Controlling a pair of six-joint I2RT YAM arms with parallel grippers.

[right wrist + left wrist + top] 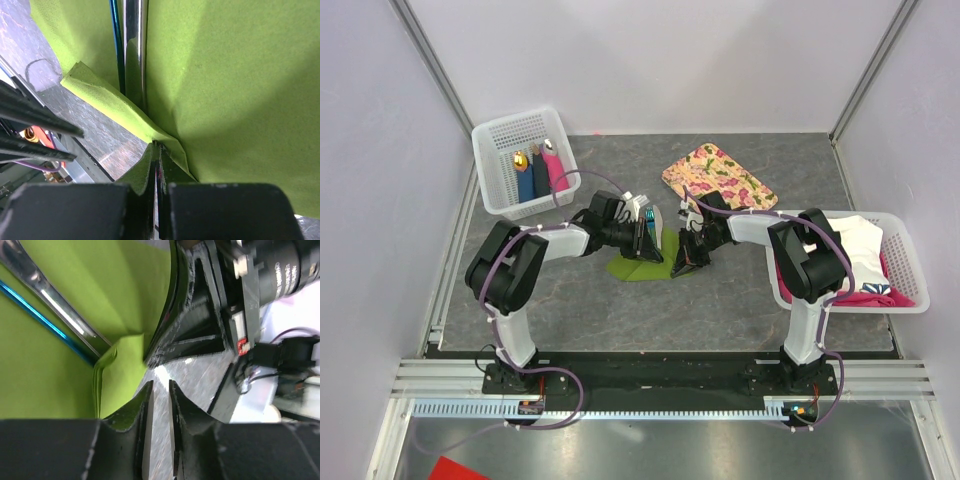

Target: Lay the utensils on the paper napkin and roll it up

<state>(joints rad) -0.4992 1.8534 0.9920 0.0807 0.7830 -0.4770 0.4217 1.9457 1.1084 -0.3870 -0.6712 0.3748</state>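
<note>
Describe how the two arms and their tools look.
Both the left arm and right arm have white links, bulky black joints and purple cables looped along them. The left tool and right tool are black and two-fingered.

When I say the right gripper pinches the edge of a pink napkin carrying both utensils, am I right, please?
Only the colour is wrong: the napkin is olive green, as the right wrist view shows. The right gripper does pinch its edge, and both utensils lie on it.
</note>
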